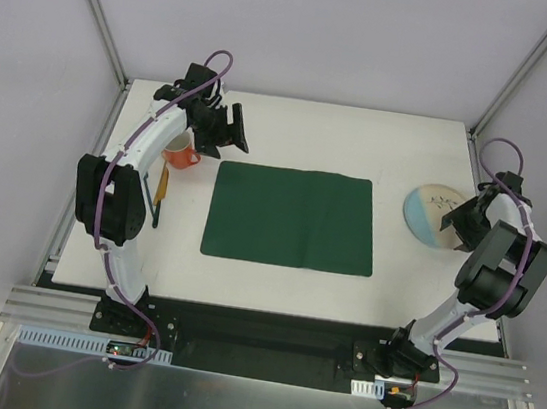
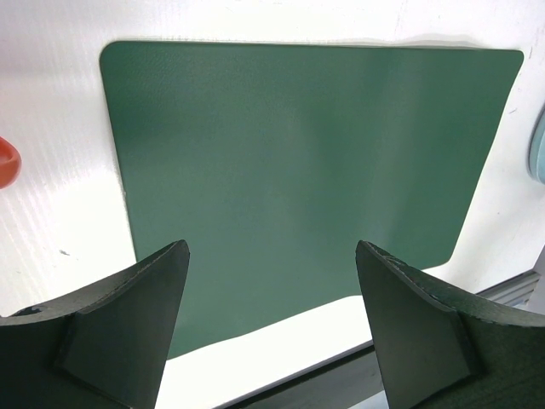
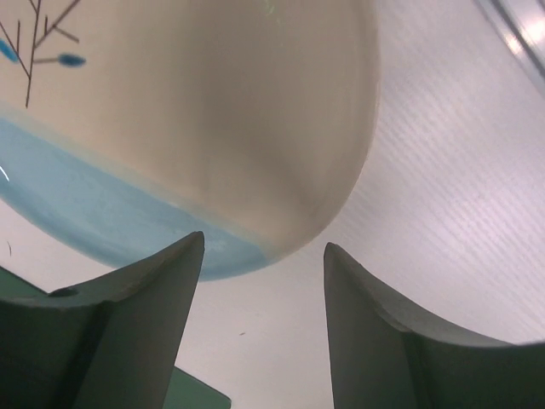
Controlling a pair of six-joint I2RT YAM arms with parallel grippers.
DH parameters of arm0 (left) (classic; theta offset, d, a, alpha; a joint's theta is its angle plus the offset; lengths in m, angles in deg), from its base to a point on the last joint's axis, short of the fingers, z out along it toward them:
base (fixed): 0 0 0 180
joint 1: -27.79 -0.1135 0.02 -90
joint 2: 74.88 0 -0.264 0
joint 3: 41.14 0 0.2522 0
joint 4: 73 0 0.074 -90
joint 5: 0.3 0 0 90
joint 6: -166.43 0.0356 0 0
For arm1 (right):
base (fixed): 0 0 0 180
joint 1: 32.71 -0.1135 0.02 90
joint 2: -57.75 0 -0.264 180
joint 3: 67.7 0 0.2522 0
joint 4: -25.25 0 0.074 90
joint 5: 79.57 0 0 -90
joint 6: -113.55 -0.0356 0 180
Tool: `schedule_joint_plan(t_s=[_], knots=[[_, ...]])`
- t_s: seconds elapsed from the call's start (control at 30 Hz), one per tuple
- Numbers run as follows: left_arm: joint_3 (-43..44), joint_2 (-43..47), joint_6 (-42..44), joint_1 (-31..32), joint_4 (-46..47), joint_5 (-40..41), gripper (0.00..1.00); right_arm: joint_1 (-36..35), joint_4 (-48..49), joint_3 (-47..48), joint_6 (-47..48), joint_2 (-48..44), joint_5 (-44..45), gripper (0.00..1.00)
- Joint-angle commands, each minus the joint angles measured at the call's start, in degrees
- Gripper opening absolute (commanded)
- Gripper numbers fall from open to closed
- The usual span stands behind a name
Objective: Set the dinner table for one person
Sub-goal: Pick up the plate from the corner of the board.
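The white dinner table (image 1: 304,128) carries a dark green placemat (image 1: 292,217) at its middle. A beige plate with a blue side and a twig drawing (image 1: 431,215) lies at the right. My right gripper (image 1: 460,227) hovers at the plate's right rim. In the right wrist view it (image 3: 264,247) stands open, with the plate's edge (image 3: 187,128) just beyond its fingertips and nothing between them. An orange mug (image 1: 181,157) stands left of the placemat. My left gripper (image 1: 229,128) hangs open behind the mug, above the table's back left, looking over the placemat (image 2: 298,153).
Thin utensils (image 1: 160,190) lie left of the placemat, below the mug. The mug's orange edge (image 2: 7,162) and the plate's rim (image 2: 538,145) show at the sides of the left wrist view. A placemat corner (image 3: 196,396) shows under the right gripper.
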Motion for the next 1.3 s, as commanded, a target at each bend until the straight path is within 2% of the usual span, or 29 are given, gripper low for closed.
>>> schedule_joint_plan(t_s=[0.0,0.1,0.23,0.43,0.8,1.0,1.07,1.1,1.13,1.17,1.2,1.27], knots=[[1.71,0.06,1.14,-0.01,0.85,-1.39,0.80,2.68,1.12,3.02,1.25,1.73,-0.88,0.62],[1.53,-0.02,1.22,-0.01,0.76,-1.30,0.80,3.74,-0.28,3.55,1.51,2.00,1.57,0.63],[1.45,-0.20,0.79,-0.01,0.85,-1.56,0.80,3.83,-1.08,2.14,0.81,1.47,5.09,0.71],[1.71,-1.34,0.08,-0.01,0.85,-2.88,0.80,3.92,0.68,0.65,1.78,2.78,4.84,0.82],[1.10,-0.73,0.25,-0.01,0.76,-2.89,0.80,3.83,5.16,1.43,1.07,8.32,1.32,0.82],[0.22,0.24,0.78,-0.01,0.85,-2.53,0.80,3.21,5.87,6.09,1.25,12.01,-1.32,0.72],[0.04,0.67,0.87,-0.01,0.85,-2.36,0.80,2.08,6.04,7.06,1.34,12.54,-1.49,0.63],[0.04,0.76,0.78,-0.01,0.76,-2.18,0.80,1.72,6.13,7.41,1.34,12.72,-1.58,0.55],[-0.13,0.85,0.87,-0.01,0.85,-2.01,0.80,0.94,6.31,7.50,1.25,12.80,-1.41,0.26],[-0.31,0.94,0.96,-0.01,0.85,-1.92,0.80,0.49,6.39,7.59,0.81,12.81,-1.23,0.09],[-0.40,1.20,0.87,-0.01,0.85,-1.83,0.80,0.31,6.48,7.76,0.55,13.24,-1.23,0.01],[-0.66,1.38,0.78,-0.01,0.85,-1.65,0.80,-0.47,6.83,7.50,0.28,13.33,-1.58,0.01]])
